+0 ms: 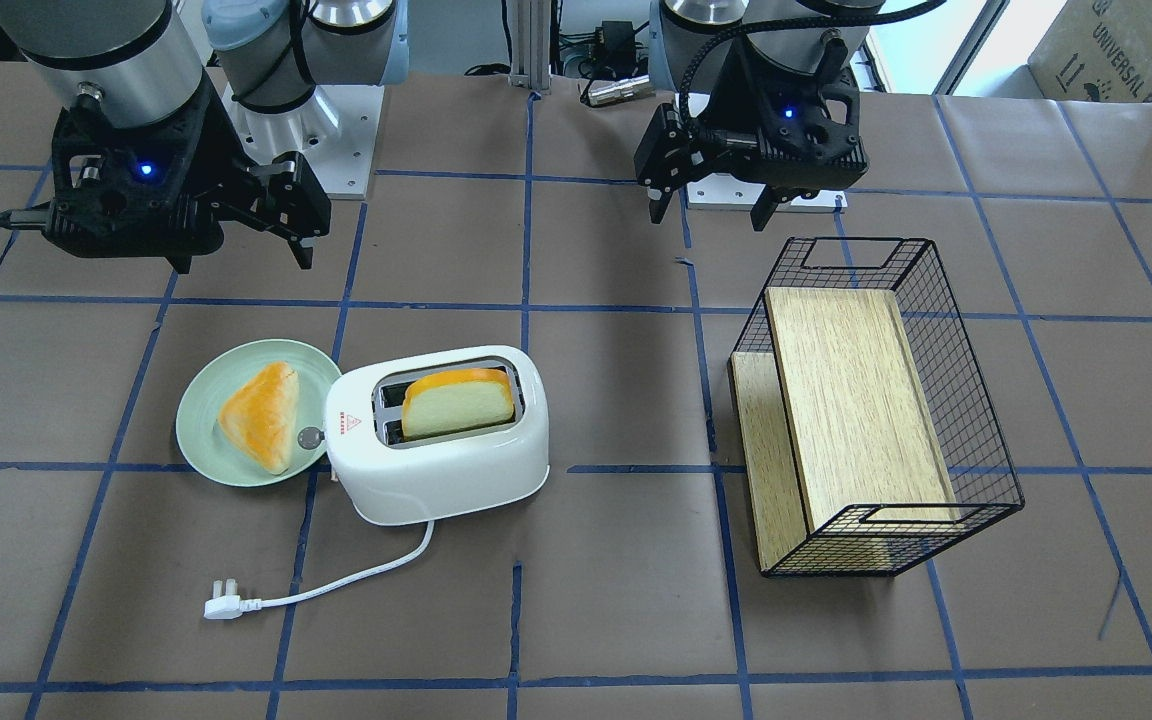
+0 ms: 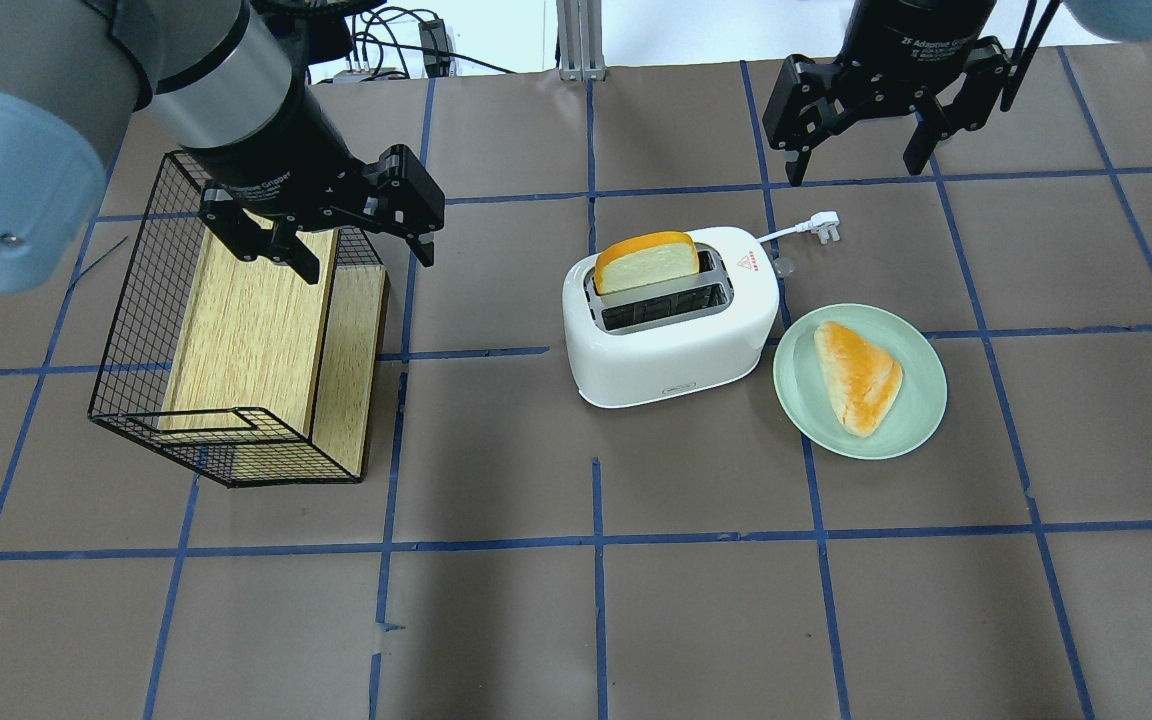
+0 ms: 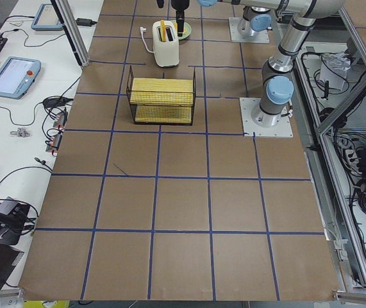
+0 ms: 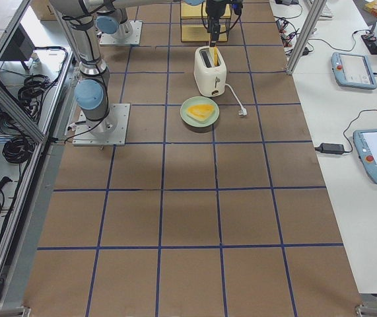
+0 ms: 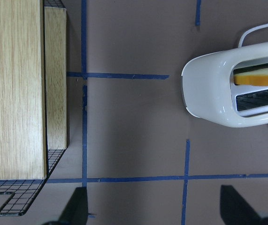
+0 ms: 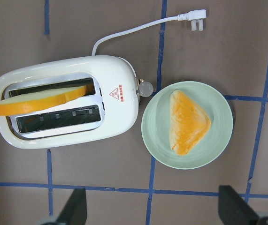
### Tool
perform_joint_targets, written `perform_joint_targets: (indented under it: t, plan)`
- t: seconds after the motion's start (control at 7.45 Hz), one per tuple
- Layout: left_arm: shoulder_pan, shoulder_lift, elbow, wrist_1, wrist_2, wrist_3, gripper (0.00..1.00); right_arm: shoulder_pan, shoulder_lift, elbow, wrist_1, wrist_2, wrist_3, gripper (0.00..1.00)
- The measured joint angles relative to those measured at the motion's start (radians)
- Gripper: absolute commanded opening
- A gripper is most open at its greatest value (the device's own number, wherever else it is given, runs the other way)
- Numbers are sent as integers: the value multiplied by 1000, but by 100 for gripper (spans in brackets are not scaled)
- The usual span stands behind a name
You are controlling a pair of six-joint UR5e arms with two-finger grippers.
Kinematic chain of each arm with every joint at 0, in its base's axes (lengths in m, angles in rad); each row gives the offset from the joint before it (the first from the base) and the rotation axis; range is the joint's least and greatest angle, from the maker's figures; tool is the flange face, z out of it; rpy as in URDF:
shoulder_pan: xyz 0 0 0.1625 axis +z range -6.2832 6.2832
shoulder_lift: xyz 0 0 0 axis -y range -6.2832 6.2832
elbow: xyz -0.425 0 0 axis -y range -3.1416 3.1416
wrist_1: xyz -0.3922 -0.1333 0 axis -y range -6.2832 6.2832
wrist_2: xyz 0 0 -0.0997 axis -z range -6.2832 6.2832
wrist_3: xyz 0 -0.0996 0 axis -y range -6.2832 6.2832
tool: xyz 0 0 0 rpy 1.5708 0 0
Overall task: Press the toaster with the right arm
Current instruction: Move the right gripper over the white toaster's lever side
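Observation:
The white two-slot toaster (image 2: 676, 360) stands mid-table with a bread slice (image 2: 644, 262) sticking up from one slot. It also shows in the front view (image 1: 436, 470) and the right wrist view (image 6: 77, 138), with its grey knob (image 6: 146, 89) facing the plate. Its cord ends in a loose plug (image 2: 824, 225). My right gripper (image 2: 854, 150) hangs open and empty above the table, off the toaster's knob end and clear of it; it also shows in the front view (image 1: 241, 250). My left gripper (image 2: 366, 255) is open and empty over the wire basket's edge.
A green plate (image 2: 916, 420) with a triangular piece of bread (image 2: 858, 375) sits touching the toaster's knob end. A black wire basket (image 2: 136, 330) holding a wooden box (image 2: 246, 330) lies on the left arm's side. Blue tape lines cross the brown table.

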Motion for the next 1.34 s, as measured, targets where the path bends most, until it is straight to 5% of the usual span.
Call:
perform_joint_targets:
  t: [1.21, 1.34]
  plan:
    - [0, 0, -1, 0, 0, 0, 100, -4, 3, 2, 1, 0, 13, 100]
    - [0, 0, -1, 0, 0, 0, 100, -5, 3, 2, 1, 0, 35, 87]
